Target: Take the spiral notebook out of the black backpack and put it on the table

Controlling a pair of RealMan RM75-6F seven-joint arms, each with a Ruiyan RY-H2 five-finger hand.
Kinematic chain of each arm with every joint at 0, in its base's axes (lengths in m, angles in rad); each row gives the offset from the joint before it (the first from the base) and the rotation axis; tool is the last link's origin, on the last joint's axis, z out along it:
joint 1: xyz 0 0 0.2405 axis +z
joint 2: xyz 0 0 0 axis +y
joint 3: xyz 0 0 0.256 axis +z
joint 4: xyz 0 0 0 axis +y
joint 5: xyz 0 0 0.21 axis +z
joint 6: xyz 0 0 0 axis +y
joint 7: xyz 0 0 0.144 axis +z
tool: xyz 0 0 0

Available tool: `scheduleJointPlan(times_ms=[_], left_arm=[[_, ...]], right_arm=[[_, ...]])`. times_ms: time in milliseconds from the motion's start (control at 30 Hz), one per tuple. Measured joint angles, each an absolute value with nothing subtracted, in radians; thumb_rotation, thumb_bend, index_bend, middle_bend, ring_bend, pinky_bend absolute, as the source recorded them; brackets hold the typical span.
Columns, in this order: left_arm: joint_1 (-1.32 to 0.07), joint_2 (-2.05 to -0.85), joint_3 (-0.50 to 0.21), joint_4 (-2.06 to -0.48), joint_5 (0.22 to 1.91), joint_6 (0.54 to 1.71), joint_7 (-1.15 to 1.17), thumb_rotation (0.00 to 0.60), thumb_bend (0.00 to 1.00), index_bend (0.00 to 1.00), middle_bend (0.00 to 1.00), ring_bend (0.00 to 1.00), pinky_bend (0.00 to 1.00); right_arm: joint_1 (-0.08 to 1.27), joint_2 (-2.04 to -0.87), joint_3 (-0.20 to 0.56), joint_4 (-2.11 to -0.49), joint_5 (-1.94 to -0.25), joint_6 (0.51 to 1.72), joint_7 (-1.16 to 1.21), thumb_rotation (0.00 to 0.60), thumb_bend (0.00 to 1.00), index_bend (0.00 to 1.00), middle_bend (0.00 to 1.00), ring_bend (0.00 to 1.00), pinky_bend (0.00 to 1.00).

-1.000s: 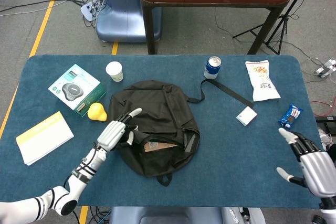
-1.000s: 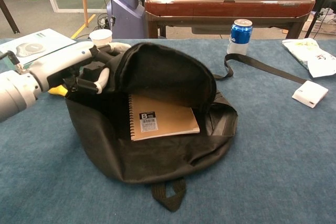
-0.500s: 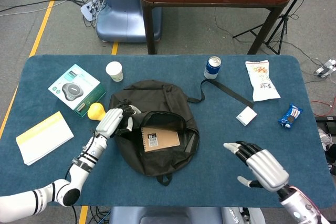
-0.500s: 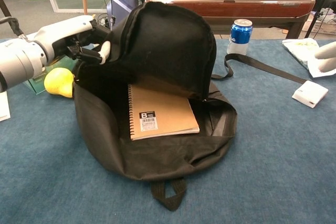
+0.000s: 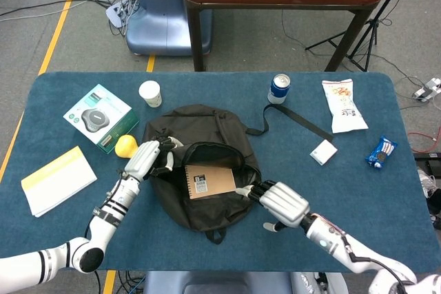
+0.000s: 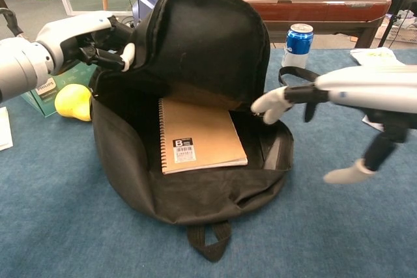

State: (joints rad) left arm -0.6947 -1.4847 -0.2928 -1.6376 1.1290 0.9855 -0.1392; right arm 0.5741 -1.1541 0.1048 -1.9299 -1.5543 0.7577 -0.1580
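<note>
The black backpack (image 5: pixel 207 201) (image 6: pixel 195 50) lies mid-table with its flap lifted. Inside, a brown spiral notebook (image 5: pixel 210 182) (image 6: pixel 199 136) lies flat, its barcode label showing. My left hand (image 5: pixel 146 158) (image 6: pixel 81 38) grips the flap's left edge and holds it up. My right hand (image 5: pixel 279 202) (image 6: pixel 365 96) hovers at the bag's right opening with fingers spread, holding nothing; its fingertips (image 6: pixel 267 103) are just off the notebook's right edge.
A yellow pear (image 5: pixel 127 146), a boxed device (image 5: pixel 96 116), a paper cup (image 5: pixel 149 93) and a yellow-white pad (image 5: pixel 58 180) lie on the left. A blue can (image 5: pixel 278 88), a snack bag (image 5: pixel 342 105), a white box (image 5: pixel 323 151) and a blue packet (image 5: pixel 381 152) lie on the right.
My right hand has swept in from the table's right edge to the backpack's opening. My left hand has raised the flap higher, uncovering the notebook.
</note>
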Motion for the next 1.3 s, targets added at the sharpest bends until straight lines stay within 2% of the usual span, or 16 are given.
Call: scheduleJointPlan(times_ms=[233,600,1000,1300], left_arm=[[-0.699,-1.486,-0.29,-1.647,1.107,0.981,-0.121,0.6,0.69,0.64,0.38,0.27,0.1],[-0.695,-1.48,-0.288,-1.66,1.086,0.984,-0.115,0.6,0.69,0.64,0.38,0.27,0.1],[-0.683,-1.461,-0.293,-1.688,1.062,0.988,-0.123,0.6,0.69,0.64,0.38,0.27,0.1],[-0.679,-1.46,-0.287,-1.69,1.061,0.987,-0.128,0.6,0.69,0.63,0.38,0.27,0.1]], right_arm=[[0.673,-1.293,0.148,-1.83,-1.42,0.695,-0.248,0.6,0.2,0.13,0.2,0.13,0.28],[0.769,-1.52,0.153,-1.628,-1.323,0.69,-0.344,0.6,0.2,0.14,0.2,0.13,0.28],[0.821,-1.649,0.151,-1.456,-1.301,0.733,-0.354,0.6,0.2,0.15,0.2,0.13,0.28],[0.84,-1.703,0.143,-1.369,-1.285,0.756,-0.35,0.6,0.2,0.15,0.2,0.13,0.28]])
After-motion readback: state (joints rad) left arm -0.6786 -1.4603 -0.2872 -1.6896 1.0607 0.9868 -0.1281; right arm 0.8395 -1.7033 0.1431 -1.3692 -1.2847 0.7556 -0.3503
